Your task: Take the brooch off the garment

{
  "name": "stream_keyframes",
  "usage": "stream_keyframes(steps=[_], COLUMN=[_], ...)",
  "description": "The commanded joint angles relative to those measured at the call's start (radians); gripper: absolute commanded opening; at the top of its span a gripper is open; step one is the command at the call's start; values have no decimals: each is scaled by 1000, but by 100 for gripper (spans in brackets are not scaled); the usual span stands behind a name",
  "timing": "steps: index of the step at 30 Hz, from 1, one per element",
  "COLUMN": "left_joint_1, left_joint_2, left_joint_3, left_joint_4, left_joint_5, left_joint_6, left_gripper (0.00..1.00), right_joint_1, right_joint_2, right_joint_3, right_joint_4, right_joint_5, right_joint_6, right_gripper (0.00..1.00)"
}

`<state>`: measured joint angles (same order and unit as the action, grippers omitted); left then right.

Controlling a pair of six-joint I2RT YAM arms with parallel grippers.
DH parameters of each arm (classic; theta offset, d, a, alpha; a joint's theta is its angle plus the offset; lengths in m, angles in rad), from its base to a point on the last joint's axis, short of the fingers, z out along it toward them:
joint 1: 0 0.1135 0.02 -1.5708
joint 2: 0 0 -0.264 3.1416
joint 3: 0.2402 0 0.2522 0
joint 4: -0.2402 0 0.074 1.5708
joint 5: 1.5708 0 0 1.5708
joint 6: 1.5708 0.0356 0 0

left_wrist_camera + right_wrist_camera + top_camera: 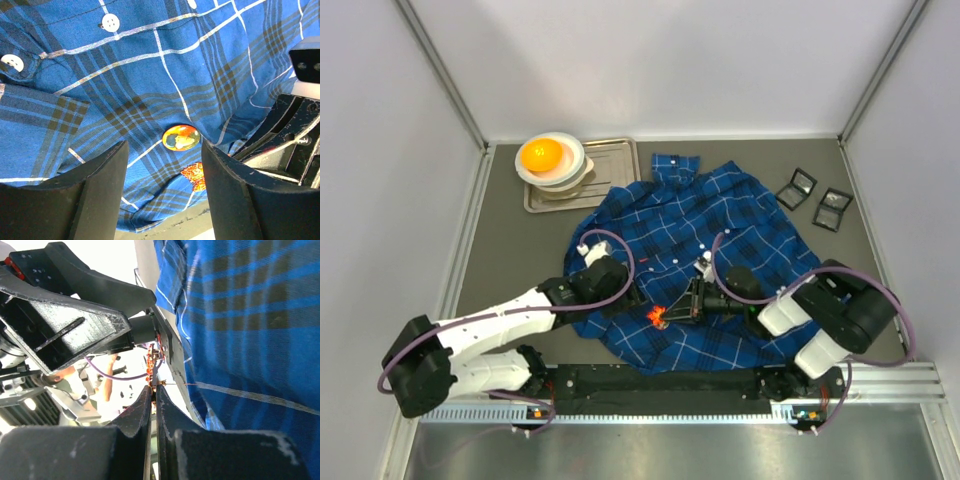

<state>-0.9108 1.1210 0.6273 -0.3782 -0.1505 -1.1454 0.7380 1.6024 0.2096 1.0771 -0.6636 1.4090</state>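
The dark-blue plaid garment (pixel 720 230) lies spread on the table, and it fills the left wrist view (pixel 150 85) and the right of the right wrist view (pixel 260 330). A small orange-red brooch (pixel 658 316) is at its near hem. My right gripper (pixel 667 314) is shut on the brooch, seen edge-on (pixel 151 367) at the fingertips of that gripper (pixel 154 389), its thin pin pointing at the fabric. My left gripper (pixel 628 292) is open and empty just above the cloth; in its own view (pixel 164 155) the brooch (pixel 194 176) peeks out beside its right finger.
A round orange badge (pixel 181 137) sits on the shirt between my left fingers. White shirt buttons (pixel 110 22) lie farther up. A metal tray (pixel 620 160) with bowls and an orange ball (pixel 542 153) stands back left. Two small black boxes (pixel 815 198) lie back right.
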Motion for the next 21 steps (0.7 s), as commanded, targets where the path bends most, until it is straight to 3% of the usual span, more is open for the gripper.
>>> stream_keyframes(steps=[1,2,5,14,18,21], left_joint_1=[3,13,24,23,23,21], left_joint_2=[-62,-72,-104,-334,-464,-449], left_joint_3=[41,49,104,100,-12,-74], left_joint_4=[-14,-48,-114,-19,243,430], left_joint_5=[12,25,66,26,222,357], left_joint_6=[-19,-52,-44,401,633,749], left_gripper=[65,66,66,62,61,60], right_joint_1=[12,14,3,-9,-22,-48], right_joint_2=[-140,-172,-280,-404,-482,-559], right_joint_3=[115,140,218,228,226,224], right_joint_4=[-196,-405,-624,-654,-709,-739], right_joint_5=[-22,-13,35,-74,-114,-137], right_joint_6=[-257,-325,-450,-237,-170,-107], right_gripper=[0,0,0,0,0,0])
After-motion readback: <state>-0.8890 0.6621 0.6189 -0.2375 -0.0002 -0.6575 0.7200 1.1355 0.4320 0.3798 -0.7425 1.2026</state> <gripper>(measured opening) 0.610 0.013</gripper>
